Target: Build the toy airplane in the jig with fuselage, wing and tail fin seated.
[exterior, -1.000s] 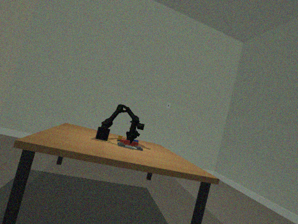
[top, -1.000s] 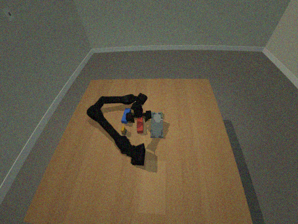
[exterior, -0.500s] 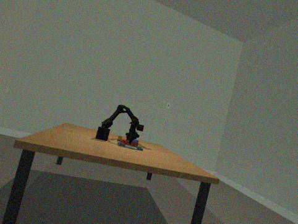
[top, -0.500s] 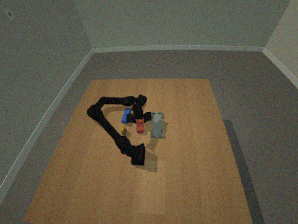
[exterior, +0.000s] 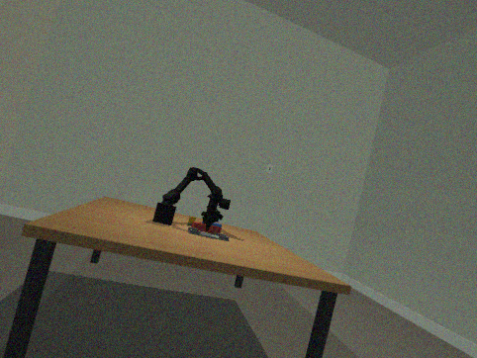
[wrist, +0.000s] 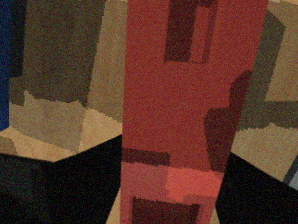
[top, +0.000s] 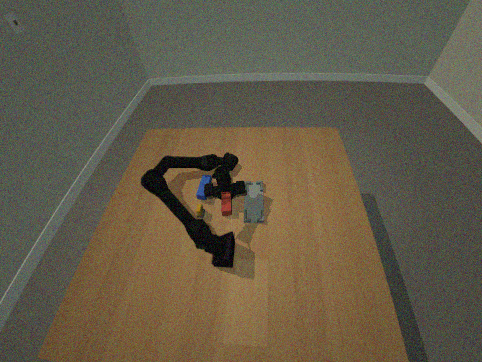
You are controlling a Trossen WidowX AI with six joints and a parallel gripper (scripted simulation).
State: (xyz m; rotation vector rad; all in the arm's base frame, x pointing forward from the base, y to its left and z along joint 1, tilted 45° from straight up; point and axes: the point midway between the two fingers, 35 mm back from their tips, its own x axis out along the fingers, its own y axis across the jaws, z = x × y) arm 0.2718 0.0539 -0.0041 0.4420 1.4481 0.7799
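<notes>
My gripper point(top: 226, 192) point(exterior: 208, 226) point(wrist: 169, 143) is shut on the red fuselage point(top: 226, 205) point(exterior: 216, 229) point(wrist: 175, 100), one finger on each long side. The fuselage's sockets face up; it is at or just above the table, which of the two I cannot tell. The grey jig point(top: 254, 206) point(exterior: 223, 237) point(wrist: 294, 181) lies beside it, to the right in the top view, with nothing in its cradle. The blue wing point(top: 203, 188) point(exterior: 217, 224) point(wrist: 4, 65) lies left of the gripper. The small yellow tail fin point(top: 200, 209) point(exterior: 192, 221) is on the table, nearer the arm's base.
The arm's base point(top: 223, 250) point(exterior: 164, 213) stands on the wooden table point(top: 310, 280) point(exterior: 124, 227). The arm's links arch around the left side of the wing and tail fin in the top view. The left finger is close to the wing, the right finger close to the jig.
</notes>
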